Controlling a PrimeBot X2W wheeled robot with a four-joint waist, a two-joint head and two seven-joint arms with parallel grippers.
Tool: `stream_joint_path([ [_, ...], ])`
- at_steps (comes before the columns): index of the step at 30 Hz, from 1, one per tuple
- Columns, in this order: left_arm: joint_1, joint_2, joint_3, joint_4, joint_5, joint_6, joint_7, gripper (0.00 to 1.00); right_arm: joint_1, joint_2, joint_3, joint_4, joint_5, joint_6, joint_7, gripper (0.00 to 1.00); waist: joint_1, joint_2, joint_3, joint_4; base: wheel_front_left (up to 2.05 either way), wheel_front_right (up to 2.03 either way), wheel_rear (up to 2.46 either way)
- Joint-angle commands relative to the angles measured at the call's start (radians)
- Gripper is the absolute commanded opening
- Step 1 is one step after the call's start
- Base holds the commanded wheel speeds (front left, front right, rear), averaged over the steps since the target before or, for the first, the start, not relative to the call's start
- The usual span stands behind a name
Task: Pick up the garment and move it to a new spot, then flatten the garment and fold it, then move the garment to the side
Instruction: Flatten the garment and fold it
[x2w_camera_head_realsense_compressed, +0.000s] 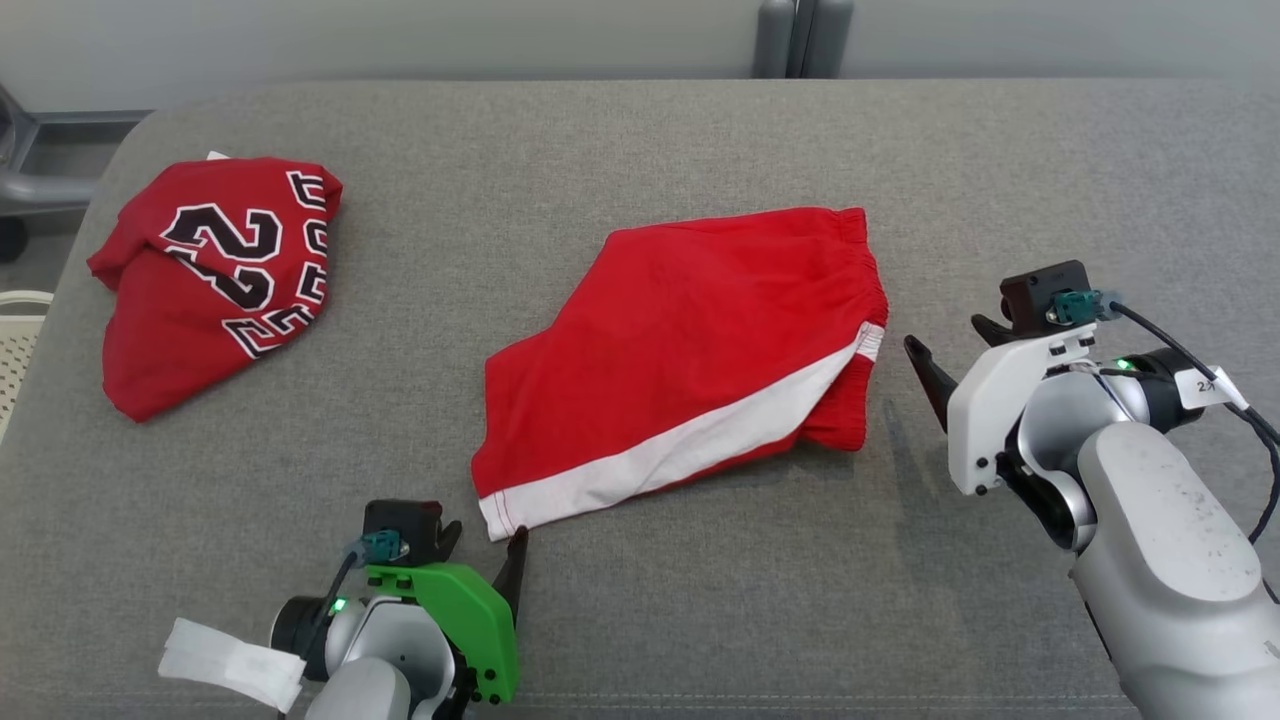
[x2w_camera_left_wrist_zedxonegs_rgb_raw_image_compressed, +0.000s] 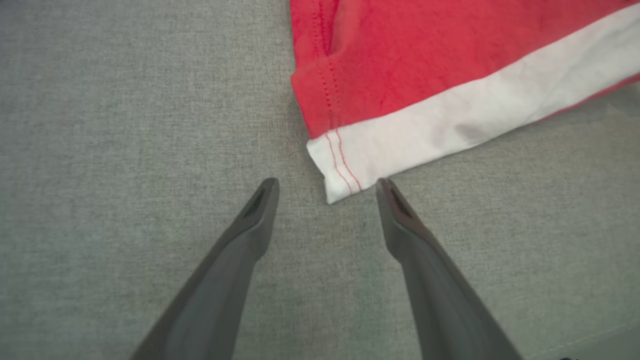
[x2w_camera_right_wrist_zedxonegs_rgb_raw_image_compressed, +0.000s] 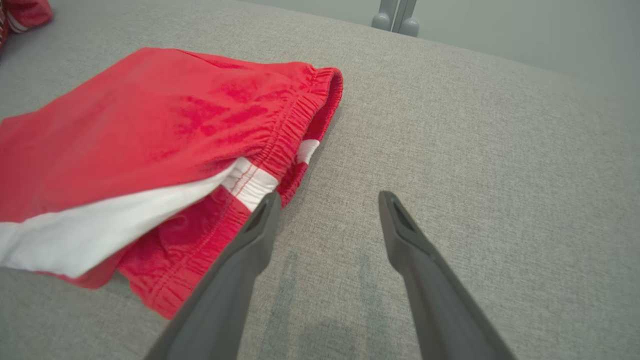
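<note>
**Head view: folded red shorts lay between two open tools**

The red shorts (x2w_camera_head_realsense_compressed: 690, 350), with a white side stripe, lay folded in the middle of the grey fabric surface (x2w_camera_head_realsense_compressed: 700, 130). Their elastic waistband was toward the right and a white hem corner pointed at the near left.

The left tool (x2w_camera_head_realsense_compressed: 487, 545), under a green housing, sat at the near edge just beside that corner, with its jaws spread wide and nothing held. In the left wrist view the white corner lay between the tips of its dark fingers (x2w_camera_left_wrist_zedxonegs_rgb_raw_image_compressed: 260, 210); whether it touched either one could not be told.

The right tool (x2w_camera_head_realsense_compressed: 945, 335) stood just right of the shorts, near the waistband, and was also wide open and empty. In the right wrist view one finger (x2w_camera_right_wrist_zedxonegs_rgb_raw_image_compressed: 260, 220) crossed in front of the waistband edge, but contact was unclear.

A crumpled red jersey (x2w_camera_head_realsense_compressed: 215, 280) with black-and-white numerals lay at the far left, well apart from the shorts.
</note>
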Motion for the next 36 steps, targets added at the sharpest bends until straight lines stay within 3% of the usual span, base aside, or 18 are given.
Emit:
stream_joint_path([
  [1, -0.025, 0.002, -0.003, 0.003, -0.007, 0.009, -0.010, 1.00, -0.014, -0.006, 0.009, 0.010, 0.011, -0.001, 0.002, 1.00, 0.0000, 0.0000, 0.017, 0.003, 0.00, 0.00, 0.00],
  [5, -0.044, 0.002, -0.017, 0.025, -0.040, 0.028, -0.017, 0.99, -0.032, -0.010, 0.026, 0.040, 0.041, -0.001, -0.014, 1.00, 0.0000, 0.0000, 0.031, 0.006, 0.00, 0.00, 0.00],
  [8, -0.065, 0.002, -0.037, 0.039, -0.055, 0.029, -0.017, 0.83, -0.043, -0.015, 0.039, 0.059, 0.066, -0.001, -0.021, 1.00, 0.0000, 0.0000, 0.039, 0.013, 0.00, 0.00, 0.00],
  [11, -0.078, 0.002, -0.050, 0.054, -0.063, 0.033, -0.024, 0.75, -0.052, -0.006, 0.061, 0.072, 0.112, -0.001, -0.027, 1.00, 0.0000, 0.0000, 0.047, 0.018, 0.00, 0.00, 0.00],
  [12, -0.081, 0.002, -0.054, 0.058, -0.065, 0.033, -0.025, 0.67, -0.056, -0.004, 0.067, 0.074, 0.127, -0.001, -0.029, 1.00, 0.0000, 0.0000, 0.049, 0.020, 0.00, 0.00, 0.00],
  [13, -0.084, 0.002, -0.058, 0.062, -0.066, 0.035, -0.028, 0.53, -0.059, -0.001, 0.073, 0.074, 0.143, -0.001, -0.030, 1.00, 0.0000, 0.0000, 0.050, 0.021, 0.00, 0.00, 0.00],
  [15, -0.088, 0.002, -0.065, 0.071, -0.072, 0.038, -0.028, 0.38, -0.062, -0.001, 0.088, 0.077, 0.172, -0.001, -0.023, 1.00, 0.0000, 0.0000, 0.052, 0.023, 0.00, 0.00, 0.00],
  [16, -0.089, 0.002, -0.075, 0.081, -0.076, 0.038, -0.032, 0.13, -0.065, -0.007, 0.100, 0.081, 0.188, -0.001, -0.022, 1.00, 0.0000, 0.0000, 0.052, 0.025, 0.00, 0.00, 0.00],
  [17, -0.089, 0.002, -0.080, 0.086, -0.077, 0.038, -0.035, 0.00, -0.068, -0.008, 0.106, 0.083, 0.196, -0.001, -0.025, 1.00, 0.0000, 0.0000, 0.051, 0.026, 0.00, 0.00, 0.00],
  [24, -0.087, 0.003, -0.097, 0.107, -0.079, 0.040, -0.053, 0.00, -0.087, -0.002, 0.134, 0.112, 0.275, -0.001, -0.035, 1.00, 0.0000, 0.0000, 0.052, 0.037, 0.00, 0.00, 0.00],
  [26, -0.090, 0.007, -0.099, 0.112, -0.076, 0.041, -0.056, 0.00, -0.095, -0.010, 0.147, 0.121, 0.292, -0.001, -0.029, 0.70, 0.0000, 0.0000, 0.056, 0.041, 0.00, 0.00, 0.00],
  [28, -0.088, 0.010, -0.101, 0.118, -0.076, 0.042, -0.064, 0.00, -0.099, -0.009, 0.154, 0.128, 0.318, -0.001, -0.025, 0.65, 0.0000, 0.0000, 0.057, 0.044, 0.00, 0.00, 0.00],
  [29, -0.088, 0.011, -0.102, 0.120, -0.076, 0.043, -0.064, 0.00, -0.103, -0.013, 0.160, 0.130, 0.326, -0.001, -0.024, 0.49, 0.0000, 0.0000, 0.058, 0.046, 0.00, 0.00, 0.00],
  [30, -0.088, 0.013, -0.103, 0.122, -0.075, 0.044, -0.065, 0.00, -0.105, -0.018, 0.165, 0.134, 0.333, -0.001, -0.026, 0.40, 0.0000, 0.0000, 0.059, 0.047, 0.00, 0.00, 0.00],
  [31, -0.088, 0.015, -0.103, 0.124, -0.076, 0.044, -0.066, 0.00, -0.107, -0.022, 0.170, 0.137, 0.336, -0.001, -0.032, 0.07, 0.0000, 0.0000, 0.060, 0.047, 0.00, 0.00, 0.00],
  [32, -0.089, 0.017, -0.103, 0.125, -0.077, 0.045, -0.069, 0.00, -0.110, -0.026, 0.175, 0.139, 0.335, -0.001, -0.037, 0.00, 0.0000, 0.0000, 0.060, 0.048, 0.00, 0.00, 0.00],
  [36, -0.098, 0.020, -0.100, 0.119, -0.081, 0.048, -0.091, 0.00, -0.110, -0.035, 0.185, 0.136, 0.351, -0.001, -0.054, 0.00, 0.0000, 0.0000, 0.054, 0.047, 0.00, 0.00, 0.00],
])
